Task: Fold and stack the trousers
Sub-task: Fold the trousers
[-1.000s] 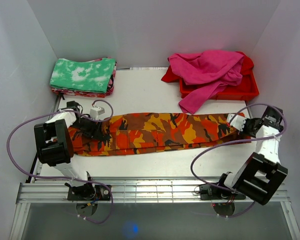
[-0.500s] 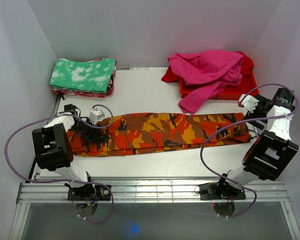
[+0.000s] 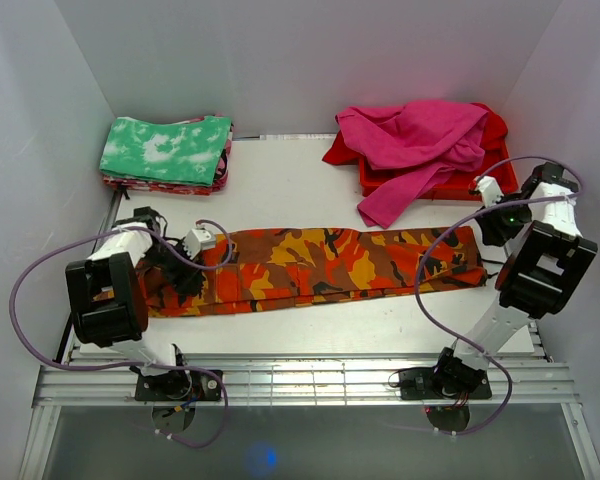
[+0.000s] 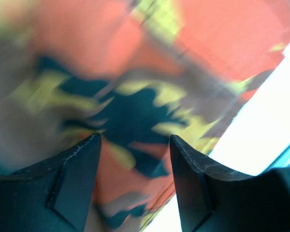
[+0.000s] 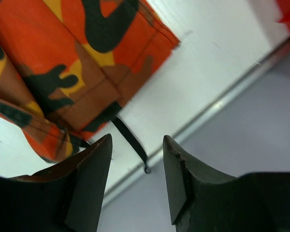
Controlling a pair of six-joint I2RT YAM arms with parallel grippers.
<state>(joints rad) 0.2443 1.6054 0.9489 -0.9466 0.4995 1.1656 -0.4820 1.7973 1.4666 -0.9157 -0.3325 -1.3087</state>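
The camouflage trousers [image 3: 330, 262] lie folded lengthwise in a long strip across the middle of the white table [image 3: 300, 190]. My left gripper [image 3: 180, 272] hangs low over their left end. In the left wrist view its jaws [image 4: 134, 137] stand apart, with blurred cloth [image 4: 135, 72] close behind the gap. My right gripper [image 3: 495, 228] is just off the right end, near the side wall. The right wrist view shows that gripper [image 5: 137, 137] open and empty, with the trouser end [image 5: 63, 63] at upper left and a thin black strap [image 5: 130, 140] trailing from it.
A stack of folded cloth with a green-and-white mottled top [image 3: 165, 150] sits at the back left. A red bin [image 3: 480, 180] at the back right holds loose magenta and red garments [image 3: 420, 140]; one hangs down to the table. Walls enclose the left, back and right sides.
My right gripper has let go of the trousers' right end and moved towards the back of the table. The right end now lies flat. The left gripper has shifted slightly and its jaws stand wider.
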